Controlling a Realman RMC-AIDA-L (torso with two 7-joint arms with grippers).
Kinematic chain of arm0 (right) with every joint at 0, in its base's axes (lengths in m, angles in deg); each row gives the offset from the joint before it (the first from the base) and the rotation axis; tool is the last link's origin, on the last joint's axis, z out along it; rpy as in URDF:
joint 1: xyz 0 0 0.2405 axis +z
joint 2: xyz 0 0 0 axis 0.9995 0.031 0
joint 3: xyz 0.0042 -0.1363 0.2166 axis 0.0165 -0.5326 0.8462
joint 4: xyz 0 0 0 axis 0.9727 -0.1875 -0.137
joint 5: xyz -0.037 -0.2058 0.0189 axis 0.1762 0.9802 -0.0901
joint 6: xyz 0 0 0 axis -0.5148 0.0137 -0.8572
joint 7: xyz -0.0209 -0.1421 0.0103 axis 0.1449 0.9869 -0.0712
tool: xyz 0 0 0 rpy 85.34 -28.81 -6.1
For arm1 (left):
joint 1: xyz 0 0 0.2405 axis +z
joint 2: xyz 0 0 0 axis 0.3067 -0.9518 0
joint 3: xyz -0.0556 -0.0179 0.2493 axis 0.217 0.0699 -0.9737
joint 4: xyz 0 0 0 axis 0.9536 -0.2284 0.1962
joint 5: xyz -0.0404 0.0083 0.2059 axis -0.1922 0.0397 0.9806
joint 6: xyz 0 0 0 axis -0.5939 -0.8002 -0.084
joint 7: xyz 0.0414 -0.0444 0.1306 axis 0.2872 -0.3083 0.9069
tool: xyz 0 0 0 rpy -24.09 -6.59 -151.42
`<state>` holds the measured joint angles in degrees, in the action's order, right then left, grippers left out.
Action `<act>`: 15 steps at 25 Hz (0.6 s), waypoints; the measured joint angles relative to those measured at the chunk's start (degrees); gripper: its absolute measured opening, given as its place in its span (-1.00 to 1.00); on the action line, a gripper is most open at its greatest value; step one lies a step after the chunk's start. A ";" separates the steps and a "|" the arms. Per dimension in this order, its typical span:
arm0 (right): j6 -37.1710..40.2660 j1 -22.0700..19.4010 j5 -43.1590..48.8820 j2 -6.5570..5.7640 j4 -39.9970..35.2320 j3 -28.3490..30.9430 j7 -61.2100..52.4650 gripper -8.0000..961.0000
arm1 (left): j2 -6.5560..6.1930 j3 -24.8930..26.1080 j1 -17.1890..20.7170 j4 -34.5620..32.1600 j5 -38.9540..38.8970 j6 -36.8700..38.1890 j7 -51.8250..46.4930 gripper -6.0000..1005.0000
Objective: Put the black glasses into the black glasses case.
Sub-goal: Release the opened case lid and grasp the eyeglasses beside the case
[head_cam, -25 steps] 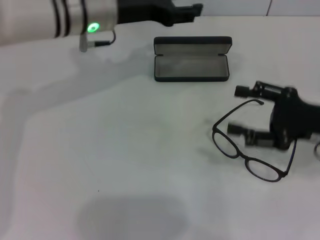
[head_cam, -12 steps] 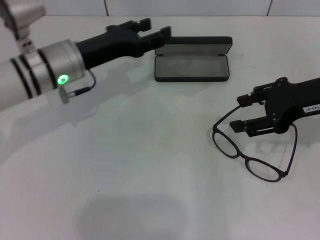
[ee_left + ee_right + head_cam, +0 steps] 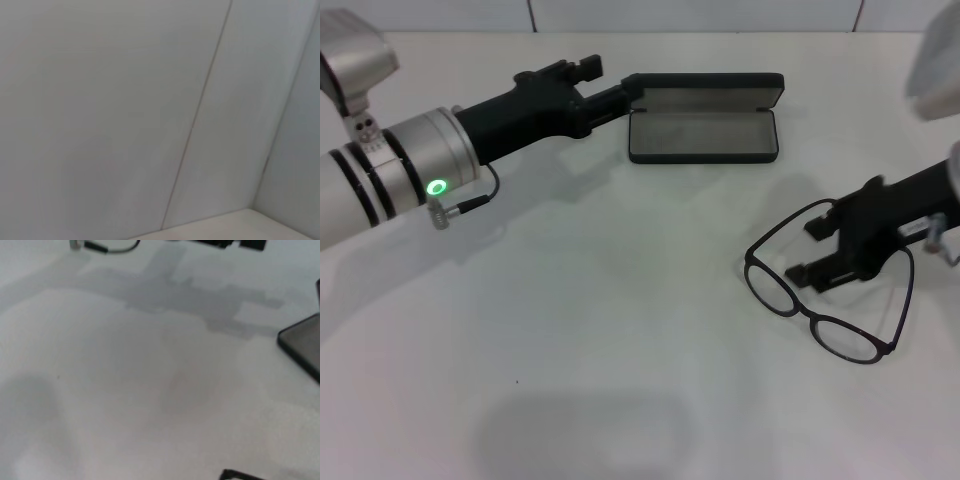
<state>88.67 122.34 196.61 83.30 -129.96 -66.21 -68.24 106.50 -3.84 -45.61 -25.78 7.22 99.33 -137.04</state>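
The black glasses (image 3: 807, 313) lie unfolded on the white table at the right, lenses toward me; a bit of the frame shows in the right wrist view (image 3: 240, 474). The black glasses case (image 3: 702, 135) lies open at the back centre, grey lining up and lid raised behind; one corner shows in the right wrist view (image 3: 301, 351). My right gripper (image 3: 815, 250) is open and low over the glasses, between the temple arms, behind the lenses. My left gripper (image 3: 610, 80) is open, just beside the case's left end. The left wrist view shows only walls and a strip of the white table.
The white table (image 3: 600, 300) is bare at the left and front. A black cable (image 3: 470, 200) hangs from the left wrist, also seen in the right wrist view (image 3: 112, 247). A wall stands behind the table.
My left arm has swung down from the back to the case's left end. My right gripper has tilted and shifted slightly over the glasses. Glasses and case have not moved.
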 joint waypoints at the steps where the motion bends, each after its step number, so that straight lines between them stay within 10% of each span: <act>1: -0.17 0.38 0.51 0.07 0.06 -1.03 -0.70 0.35 | 0.01 -0.14 -0.39 0.42 0.06 -0.01 0.33 0.40; 15: -5.25 3.42 6.69 0.46 1.80 -14.82 -8.59 0.34 | -0.31 0.15 -1.52 1.83 0.33 -0.16 1.12 0.40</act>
<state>83.41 125.76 203.30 83.77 -128.15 -81.03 -76.83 106.19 -3.69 -47.13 -23.95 7.55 99.17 -135.92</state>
